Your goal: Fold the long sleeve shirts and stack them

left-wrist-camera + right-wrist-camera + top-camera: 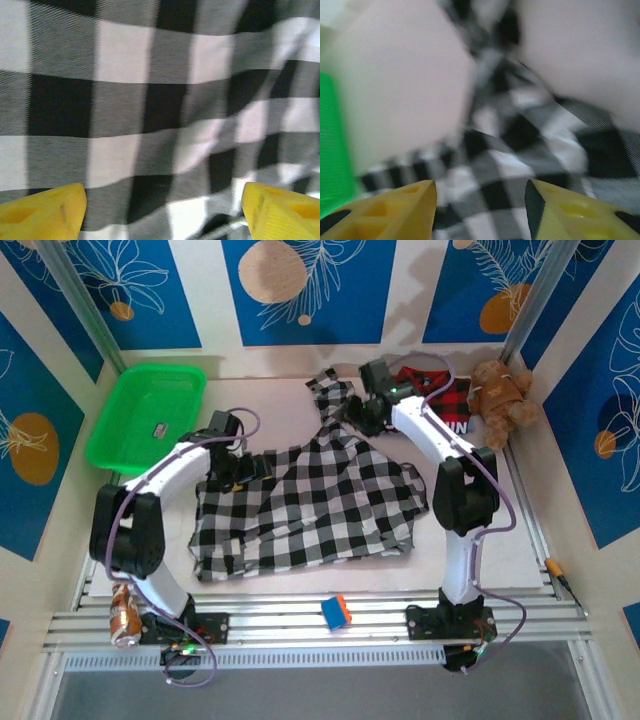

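Left claw (162, 200) hangs wide open and empty over the checked shirt (310, 500), left side. Right claw (481, 195), open and empty too, is at its far end. Probably lining up a fold.

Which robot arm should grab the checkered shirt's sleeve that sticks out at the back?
Right, probably. The right gripper hovers open just above that sleeve, while the left gripper is open over the left side of the checked shirt, farther from it.
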Tool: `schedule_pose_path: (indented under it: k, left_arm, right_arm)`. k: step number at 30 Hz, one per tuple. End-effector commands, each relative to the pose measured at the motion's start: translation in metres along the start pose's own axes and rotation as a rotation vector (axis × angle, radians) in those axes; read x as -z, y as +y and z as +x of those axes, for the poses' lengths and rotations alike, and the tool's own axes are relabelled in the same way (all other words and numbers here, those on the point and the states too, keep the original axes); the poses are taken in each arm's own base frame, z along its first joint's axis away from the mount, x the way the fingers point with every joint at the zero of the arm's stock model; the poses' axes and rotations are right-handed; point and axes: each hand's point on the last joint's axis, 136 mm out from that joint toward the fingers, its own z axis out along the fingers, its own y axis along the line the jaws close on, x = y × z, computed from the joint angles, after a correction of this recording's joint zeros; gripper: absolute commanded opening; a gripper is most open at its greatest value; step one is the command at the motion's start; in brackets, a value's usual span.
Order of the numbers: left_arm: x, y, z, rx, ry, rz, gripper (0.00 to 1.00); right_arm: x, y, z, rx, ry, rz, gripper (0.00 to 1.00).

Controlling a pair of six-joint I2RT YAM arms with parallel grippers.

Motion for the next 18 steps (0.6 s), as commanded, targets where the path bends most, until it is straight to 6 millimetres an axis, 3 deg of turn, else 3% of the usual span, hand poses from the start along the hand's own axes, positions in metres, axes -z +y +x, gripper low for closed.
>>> schedule_pose_path:
  k: [1, 10, 15, 18]
  left_arm:
    - [-0.009, 0.04, 0.005, 0.055, 0.02, -0.154, 0.81]
    - [-0.024, 0.082, 0.031, 0.102, 0.067, -0.243, 0.8]
    - [-0.02, 0.101, 0.045, 0.129, 0.072, -0.31, 0.8]
    - [-0.014, 0.101, 0.042, 0.134, 0.051, -0.317, 0.8]
  right_arm:
    - [-0.017, -0.059, 0.04, 0.024, 0.085, 0.211, 0.5]
    - [-0.012, -0.108, 0.106, 0.019, 0.19, 0.344, 0.47]
    - [-0.007, -0.134, 0.146, -0.028, 0.261, 0.406, 0.45]
    - [0.002, -0.139, 0.163, -0.013, 0.292, 0.423, 0.45]
